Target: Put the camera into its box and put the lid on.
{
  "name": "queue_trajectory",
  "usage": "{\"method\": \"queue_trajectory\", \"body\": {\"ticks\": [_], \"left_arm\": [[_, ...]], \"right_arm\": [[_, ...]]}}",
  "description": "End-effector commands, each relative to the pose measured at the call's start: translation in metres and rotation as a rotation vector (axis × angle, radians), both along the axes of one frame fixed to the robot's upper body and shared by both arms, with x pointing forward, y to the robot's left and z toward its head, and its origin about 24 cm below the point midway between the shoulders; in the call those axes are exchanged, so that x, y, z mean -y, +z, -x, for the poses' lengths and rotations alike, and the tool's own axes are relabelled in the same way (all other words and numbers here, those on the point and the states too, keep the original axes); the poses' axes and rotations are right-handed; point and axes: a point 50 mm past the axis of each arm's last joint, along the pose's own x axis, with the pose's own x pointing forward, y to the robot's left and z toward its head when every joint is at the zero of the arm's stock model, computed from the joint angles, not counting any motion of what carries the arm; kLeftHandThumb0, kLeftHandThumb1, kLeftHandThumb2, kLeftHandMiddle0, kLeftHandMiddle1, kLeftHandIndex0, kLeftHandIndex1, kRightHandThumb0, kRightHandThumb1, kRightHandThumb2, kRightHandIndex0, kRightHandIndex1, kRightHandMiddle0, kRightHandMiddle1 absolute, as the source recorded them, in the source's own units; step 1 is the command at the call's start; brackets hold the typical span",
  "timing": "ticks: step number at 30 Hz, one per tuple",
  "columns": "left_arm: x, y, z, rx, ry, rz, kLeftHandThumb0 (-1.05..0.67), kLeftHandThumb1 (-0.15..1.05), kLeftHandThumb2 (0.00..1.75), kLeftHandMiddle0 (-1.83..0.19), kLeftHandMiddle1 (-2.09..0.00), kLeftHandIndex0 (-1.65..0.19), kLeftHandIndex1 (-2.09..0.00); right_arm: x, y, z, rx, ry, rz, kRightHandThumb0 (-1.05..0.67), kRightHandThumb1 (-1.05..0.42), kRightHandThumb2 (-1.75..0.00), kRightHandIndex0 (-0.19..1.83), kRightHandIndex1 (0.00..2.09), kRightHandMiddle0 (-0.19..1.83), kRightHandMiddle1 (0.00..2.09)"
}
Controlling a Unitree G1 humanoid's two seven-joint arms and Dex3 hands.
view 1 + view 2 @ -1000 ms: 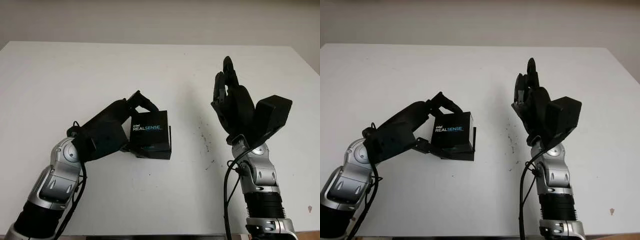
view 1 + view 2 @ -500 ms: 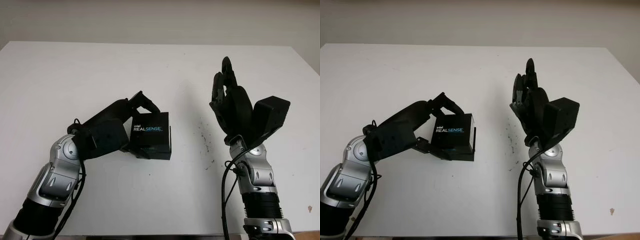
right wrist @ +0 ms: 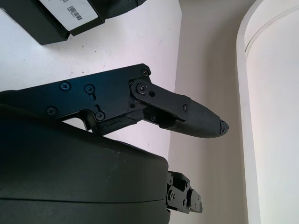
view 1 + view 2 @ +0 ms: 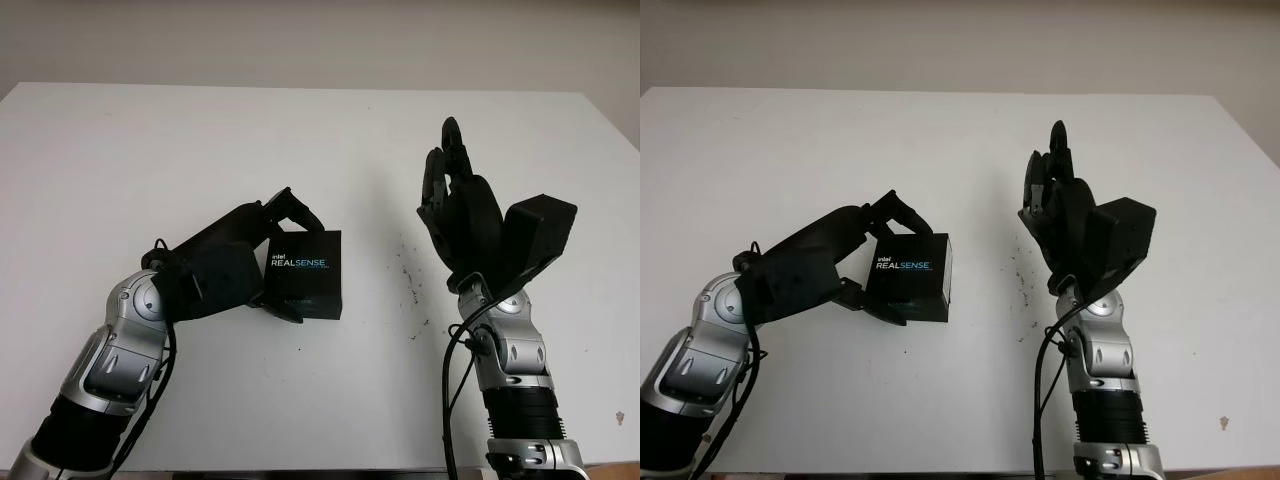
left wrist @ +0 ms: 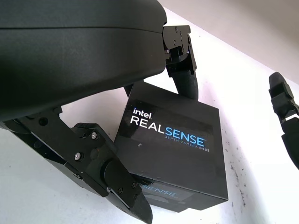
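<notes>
On the table (image 4: pixel 200 130), left of centre: black box (image 4: pixel 305 272) with its lid on, white lettering facing up.
Left hand (image 4: pixel 250 255): gripping the box, one finger on its far edge, another at its near-left side.
Right hand (image 4: pixel 462 205): open, raised above the table's right part, well apart from the box.

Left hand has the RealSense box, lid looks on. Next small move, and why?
Probably press the lid down onto the box and release it. The left hand grips it with fingers on opposite edges, lid closed and the box resting on the table. The right hand is open, raised off to its right.
</notes>
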Motion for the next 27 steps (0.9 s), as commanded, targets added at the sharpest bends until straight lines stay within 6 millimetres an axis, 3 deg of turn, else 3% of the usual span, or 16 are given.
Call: {"method": "queue_trajectory", "body": {"ticks": [1, 27], "left_arm": [[0.0055, 0.0035, -0.0026, 0.013, -0.014, 0.0, -0.18, 0.97, 0.05, -0.46, -1.81, -0.18, -1.71], [0.0053, -0.0005, -0.0102, 0.011, -0.001, -0.022, -0.16, 0.97, 0.05, -0.41, -1.78, -0.18, -1.72]], "right_arm": [[-0.0008, 0.0048, 0.0012, 0.028, 0.001, 0.001, -0.6, -1.05, -0.73, -0.19, 0.0, -0.19, 0.0], [-0.0012, 0.003, 0.0015, 0.026, -0.001, -0.019, -0.59, -1.05, -0.68, -0.19, 0.0, -0.19, 0.0]]}}
